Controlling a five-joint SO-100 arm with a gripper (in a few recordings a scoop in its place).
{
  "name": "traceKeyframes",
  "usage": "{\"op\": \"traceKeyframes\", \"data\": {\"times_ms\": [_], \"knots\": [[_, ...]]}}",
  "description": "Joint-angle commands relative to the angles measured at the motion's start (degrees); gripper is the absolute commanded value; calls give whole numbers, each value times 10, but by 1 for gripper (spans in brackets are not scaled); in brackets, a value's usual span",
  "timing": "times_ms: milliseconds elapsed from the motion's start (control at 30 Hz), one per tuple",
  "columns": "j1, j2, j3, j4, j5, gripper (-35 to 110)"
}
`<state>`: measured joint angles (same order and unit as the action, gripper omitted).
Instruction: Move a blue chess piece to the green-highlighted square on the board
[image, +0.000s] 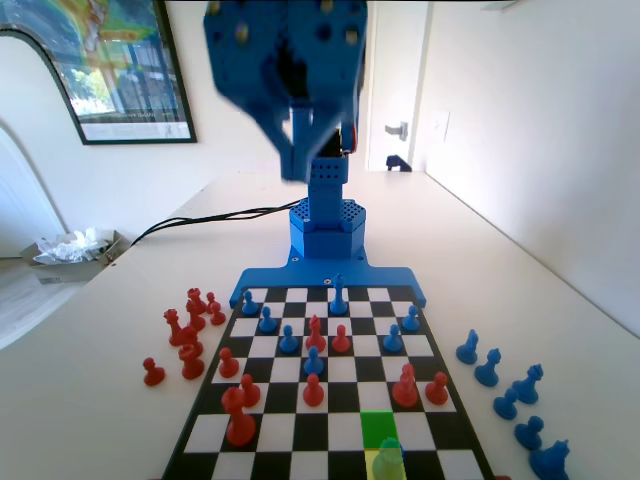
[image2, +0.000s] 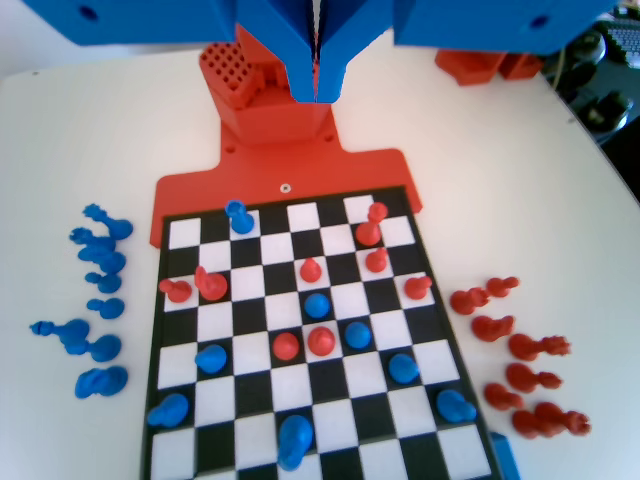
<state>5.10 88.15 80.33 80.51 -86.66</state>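
Note:
The blue chess piece (image: 388, 462), tinted yellow-green, stands on a yellow-highlighted square in the board's nearest row in the fixed view. The green-highlighted square (image: 378, 428) lies directly behind it, one row farther, with nothing on it. In the wrist view the same piece (image2: 238, 215) stands in the far row, third square from the left. My gripper (image: 298, 170) hangs high above the near half of the board (image: 300, 275), well away from the piece. Its jaws are pressed together with nothing between them, and they meet at the top of the wrist view (image2: 318, 95).
Red pieces (image: 315, 333) and plain blue pieces (image: 288, 340) stand mixed across the board's middle rows. In the fixed view, several captured red pieces (image: 185, 335) stand left of the board and blue ones (image: 510, 395) to its right. A black cable (image: 210, 217) runs behind.

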Motion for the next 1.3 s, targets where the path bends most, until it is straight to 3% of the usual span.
{"op": "traceKeyframes", "data": {"times_ms": [0,667,1267], "knots": [[-11,-40,-84,-8,8,6],[-96,-279,-180,-68,13,10],[-119,-343,-200,-107,19,14]]}}
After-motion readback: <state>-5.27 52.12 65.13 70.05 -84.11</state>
